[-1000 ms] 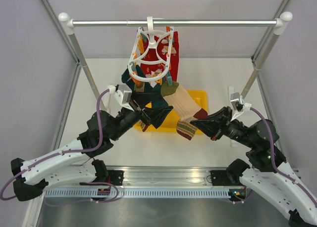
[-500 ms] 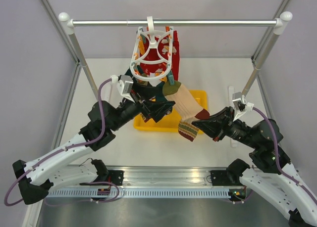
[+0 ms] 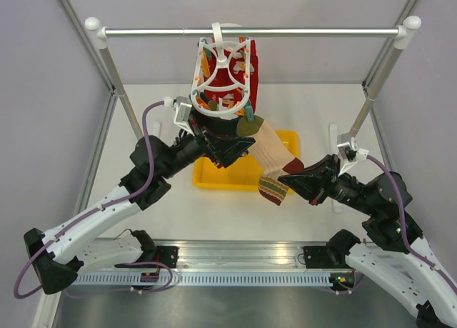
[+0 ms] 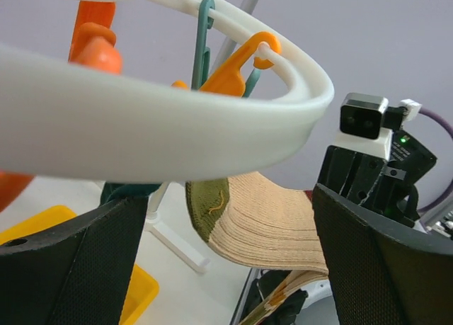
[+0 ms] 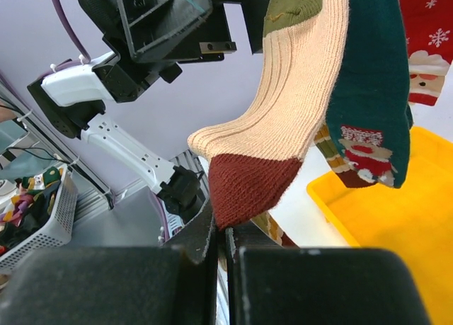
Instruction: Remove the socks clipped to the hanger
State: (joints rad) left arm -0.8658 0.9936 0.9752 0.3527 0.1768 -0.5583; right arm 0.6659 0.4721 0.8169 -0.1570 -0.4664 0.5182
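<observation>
The left gripper's (image 3: 230, 149) fingers (image 4: 78, 261) stand wide apart with nothing between them, raised just under the rim of the white hanger (image 4: 177, 127); they touch neither it nor any sock. The right gripper (image 5: 225, 233) is pinched tight on the red heel of the beige sock (image 5: 283, 120), whose olive toe is up at the hanger while its body slopes down to the clamped fingers and its striped cuff hangs past them. There are two arms and one hanger, which hangs by its hook from the single metal rail (image 3: 321, 33) with white knobs at both ends. Three socks can be counted for certain: the beige one, a dark teal sock (image 5: 371, 91) with a small Santa print hanging beside it, and a red sock (image 5: 425, 49) with Santa and snowflakes at the far side. A striped scrap shows behind the teal sock, and whether it is a fourth sock cannot be told. Of the pegs, an orange peg (image 4: 237, 66) and a teal peg (image 4: 205, 35) show close up on the ring; others are too crowded to count. One yellow tray (image 5: 396, 240) lies on the white table (image 3: 178, 206) below the socks. Slanted metal posts carry the rail, and plain pale grey-violet walls close in the space on three sides.
</observation>
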